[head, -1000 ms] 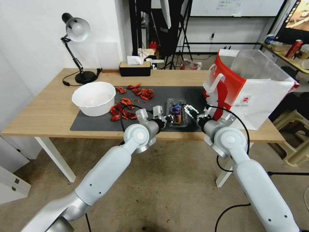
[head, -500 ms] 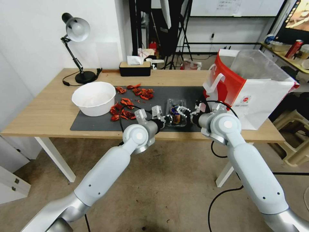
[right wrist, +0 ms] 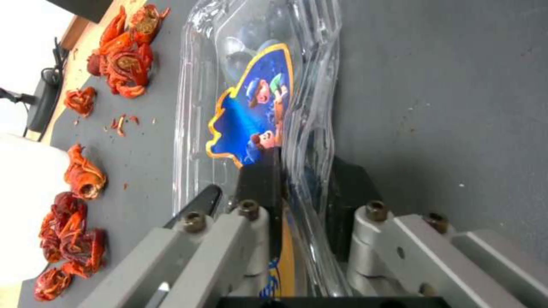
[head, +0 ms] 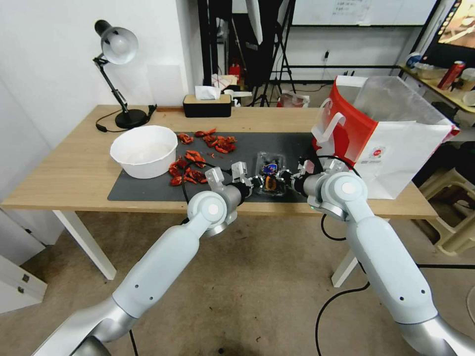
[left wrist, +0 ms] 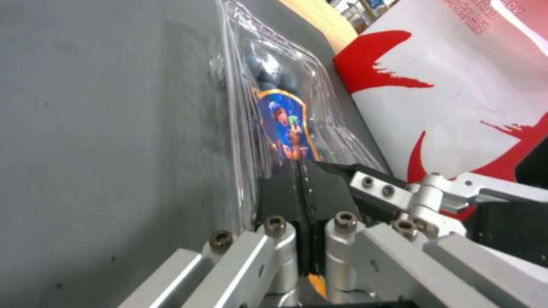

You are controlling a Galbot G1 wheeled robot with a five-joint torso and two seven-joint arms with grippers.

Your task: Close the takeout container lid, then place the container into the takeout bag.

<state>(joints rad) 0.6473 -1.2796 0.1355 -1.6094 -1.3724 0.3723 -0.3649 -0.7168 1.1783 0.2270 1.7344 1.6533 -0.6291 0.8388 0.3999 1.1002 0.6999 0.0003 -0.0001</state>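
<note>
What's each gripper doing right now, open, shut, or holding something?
Left gripper: shut on nothing, over the takeout container's lid.
Right gripper: shut on the takeout container's edge.

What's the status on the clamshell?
Left hand shut empty over lid, right hand clamped on takeout container. Container on mat, lid down. Takeout bag stands right, unobstructed.

Pale grey-white arms, black cables, silver screwed tool linkages

Wooden table [head: 74, 173] (dark mat [head: 148, 190] on top) bears a lamp [head: 118, 59].
</note>
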